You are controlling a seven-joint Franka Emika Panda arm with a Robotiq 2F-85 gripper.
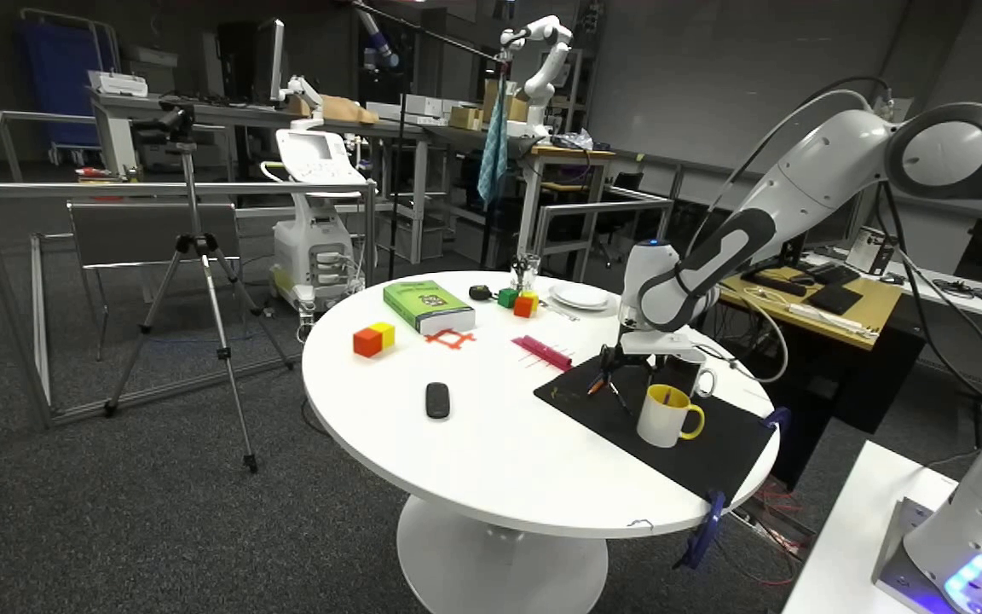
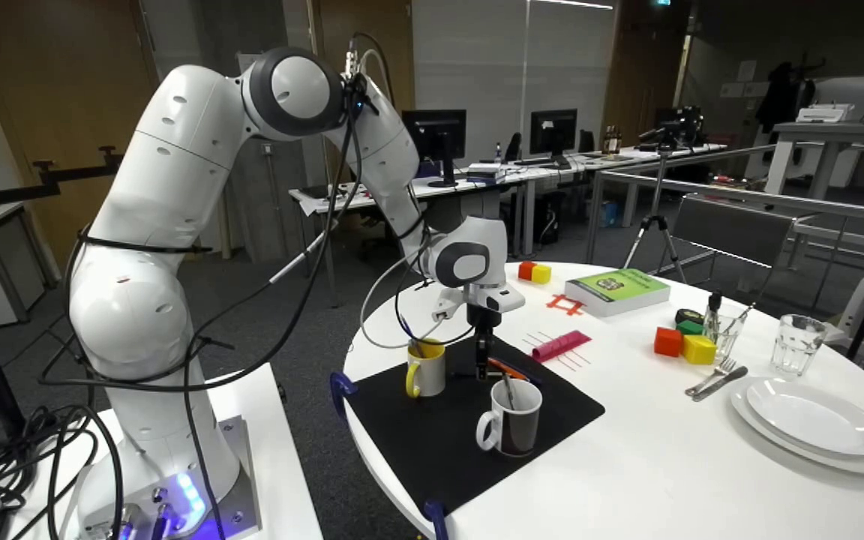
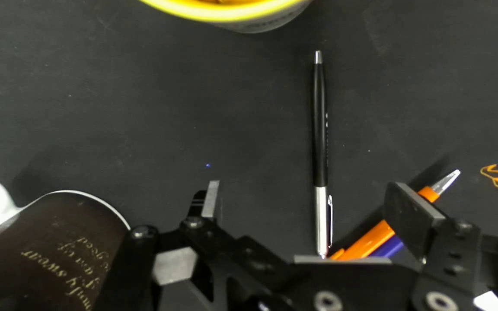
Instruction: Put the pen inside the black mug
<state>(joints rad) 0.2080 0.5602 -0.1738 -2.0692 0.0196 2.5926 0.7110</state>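
The pincer (image 3: pixel 311 205), jaws apart over the black-and-silver pen (image 3: pixel 320 147), presumably for grasping; beside the pincer, the black mug (image 3: pixel 54 246) meant for it.

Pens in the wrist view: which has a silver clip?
The black pen; the orange pen and blue pen, slanted and partly hidden, show none.

You have the yellow mug (image 2: pixel 427 375) on the mat (image 2: pixel 417 446), with book (image 2: pixel 617 292), plates (image 2: pixel 814 416), fork (image 2: pixel 708 379) and knife (image 2: pixel 723 382) on the table (image 2: pixel 627 480).
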